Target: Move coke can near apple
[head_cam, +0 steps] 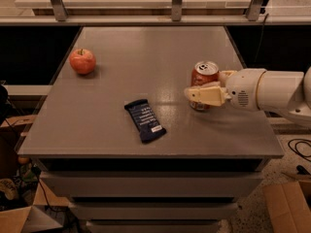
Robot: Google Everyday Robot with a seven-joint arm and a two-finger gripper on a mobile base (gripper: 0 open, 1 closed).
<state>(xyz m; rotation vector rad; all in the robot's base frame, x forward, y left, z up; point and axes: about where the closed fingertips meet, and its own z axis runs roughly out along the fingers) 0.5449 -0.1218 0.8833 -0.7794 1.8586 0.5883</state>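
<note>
The orange-red coke can (204,73) stands upright on the right part of the grey table (146,52). My gripper (203,87) reaches in from the right and is closing on the can. One cream finger (206,95) lies across the can's lower front, and the other shows just behind it at the right. The red apple (82,61) sits at the far left of the table, well away from the can.
A flat dark-blue snack bar wrapper (145,120) lies near the table's front middle, between apple and can. My white arm (272,90) comes in over the right edge. A railing with metal posts (177,1) runs behind the table. Cardboard boxes (291,205) sit on the floor.
</note>
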